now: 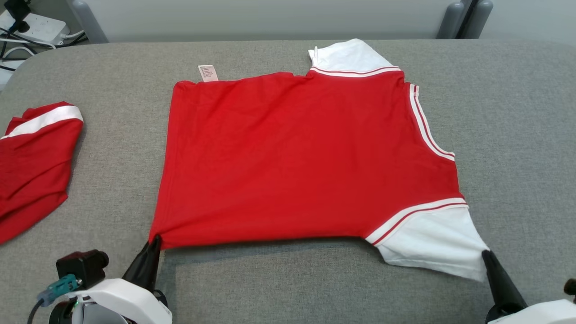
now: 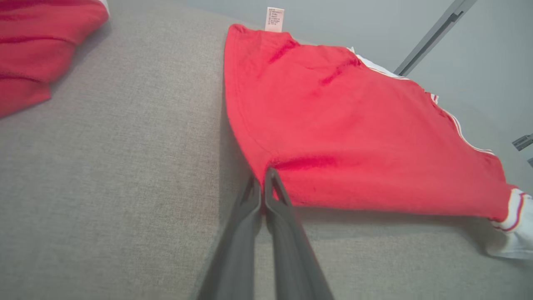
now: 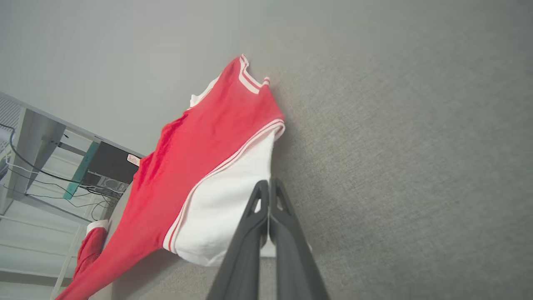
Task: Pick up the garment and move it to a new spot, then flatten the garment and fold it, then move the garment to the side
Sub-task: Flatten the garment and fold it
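The left gripper is clamped on the shirt's near hem corner and the right gripper on its near sleeve, likely tensioning that edge so the shirt flattens mid-table.

**Red shirt drawn out between our two grippers**

We see the garment, a red shirt with white sleeves and red-and-white striped trim, spread sideways and nearly flat ahead of our fingers. Its hem end lies on our left gripper's side, and the fingertips are closed on the near hem corner. Its near white sleeve runs to our right gripper, which is pinched on the sleeve's tip. The near edge runs taut from one gripper to the other, with a shadow under it. The far sleeve points away from our right gripper; the striped neck trim lies between the two sleeves, on the shirt's right edge. A small white label sticks out at the far hem corner, straight beyond our left gripper.
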`<state>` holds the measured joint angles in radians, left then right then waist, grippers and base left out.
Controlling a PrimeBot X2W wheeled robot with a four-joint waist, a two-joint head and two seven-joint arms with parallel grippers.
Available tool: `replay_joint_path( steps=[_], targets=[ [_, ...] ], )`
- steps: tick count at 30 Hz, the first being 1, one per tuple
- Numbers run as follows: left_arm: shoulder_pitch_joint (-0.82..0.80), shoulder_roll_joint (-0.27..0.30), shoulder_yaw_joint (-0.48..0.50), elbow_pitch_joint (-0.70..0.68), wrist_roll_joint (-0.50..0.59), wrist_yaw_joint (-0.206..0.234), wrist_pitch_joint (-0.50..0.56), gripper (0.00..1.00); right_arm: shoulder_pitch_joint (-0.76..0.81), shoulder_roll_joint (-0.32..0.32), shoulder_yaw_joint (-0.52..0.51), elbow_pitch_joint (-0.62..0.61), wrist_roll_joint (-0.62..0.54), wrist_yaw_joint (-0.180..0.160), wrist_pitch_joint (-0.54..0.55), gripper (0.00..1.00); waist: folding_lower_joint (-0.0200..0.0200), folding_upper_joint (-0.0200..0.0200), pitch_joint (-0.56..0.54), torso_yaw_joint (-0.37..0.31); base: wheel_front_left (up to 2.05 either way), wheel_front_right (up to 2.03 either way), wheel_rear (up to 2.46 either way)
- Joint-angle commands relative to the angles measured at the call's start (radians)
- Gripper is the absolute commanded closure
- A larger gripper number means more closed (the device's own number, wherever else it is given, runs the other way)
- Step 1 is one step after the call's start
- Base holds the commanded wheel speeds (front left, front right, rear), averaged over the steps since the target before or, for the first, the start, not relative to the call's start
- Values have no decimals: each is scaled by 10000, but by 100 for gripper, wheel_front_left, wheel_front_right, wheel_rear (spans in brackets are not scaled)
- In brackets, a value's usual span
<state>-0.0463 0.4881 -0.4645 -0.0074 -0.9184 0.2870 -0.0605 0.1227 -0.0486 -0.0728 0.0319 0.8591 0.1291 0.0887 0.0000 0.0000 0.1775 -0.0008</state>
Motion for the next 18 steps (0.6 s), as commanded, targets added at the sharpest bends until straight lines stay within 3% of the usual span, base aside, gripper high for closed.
replay_joint_path(
  steps=[1,13,14,15,16,17,18],
  targets=[
    [-159,204,354,41,-54,-4,-17,100,-175,-106,139,-34,-129,16,121,100,0,0,4,-19,0,0,0],
    [-233,-408,239,1723,-496,-628,-311,100,-173,-19,604,1119,278,16,131,100,0,0,-46,66,0,0,0],
    [-271,-439,260,1811,-480,-652,-404,94,-180,-19,651,1158,311,16,98,98,0,0,-49,75,0,0,0],
    [-301,-479,266,1908,-475,-672,-470,23,-188,-19,687,1192,291,16,65,67,0,0,-60,82,0,0,0],
    [-315,-539,238,1985,-526,-752,-462,0,-198,-19,712,1197,318,16,21,20,0,0,-69,83,0,0,0],
    [-329,-590,273,2036,-550,-800,-562,0,-205,-18,710,1177,313,16,-34,0,0,0,-84,79,0,0,0],
    [-331,-630,314,2091,-568,-798,-646,0,-208,-18,682,1135,255,16,-88,0,0,0,-109,78,0,0,0]
  ],
)
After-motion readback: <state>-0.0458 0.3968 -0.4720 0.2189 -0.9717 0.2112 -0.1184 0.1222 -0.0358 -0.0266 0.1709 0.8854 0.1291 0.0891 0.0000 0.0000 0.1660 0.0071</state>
